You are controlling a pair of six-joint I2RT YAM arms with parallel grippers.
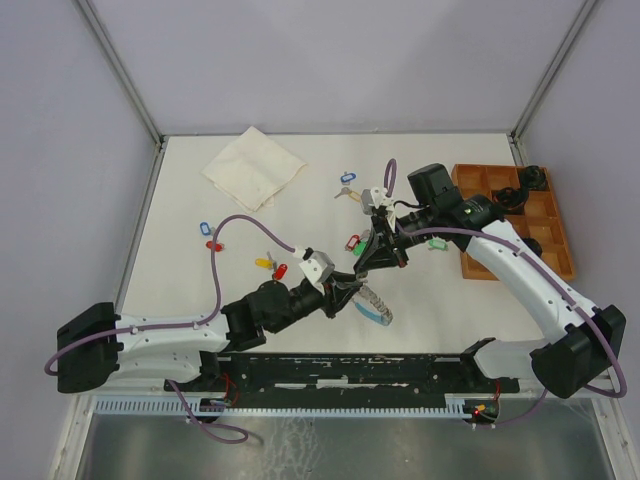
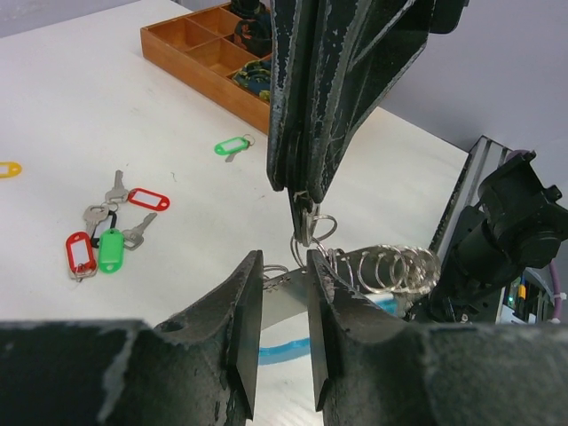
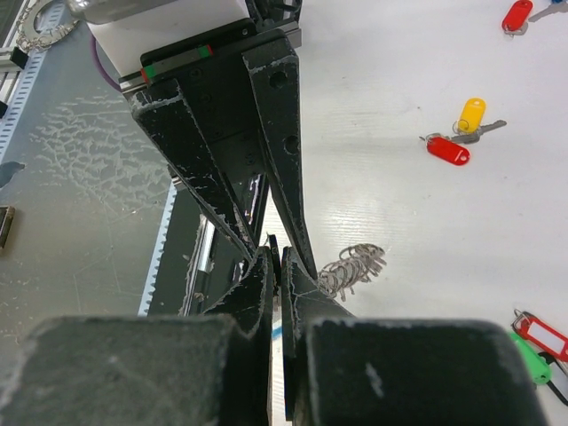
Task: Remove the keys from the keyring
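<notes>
Left fingers narrowly parted about the keyring, grip uncertain; right fingers pinch a key, which may slip if pulled askew.

Nothing readable is showing anywhere from where I'm standing. The red tag among the loose keys is showing a white insert that is looking blank. The wooden tray is carrying no lettering I can make out.
</notes>
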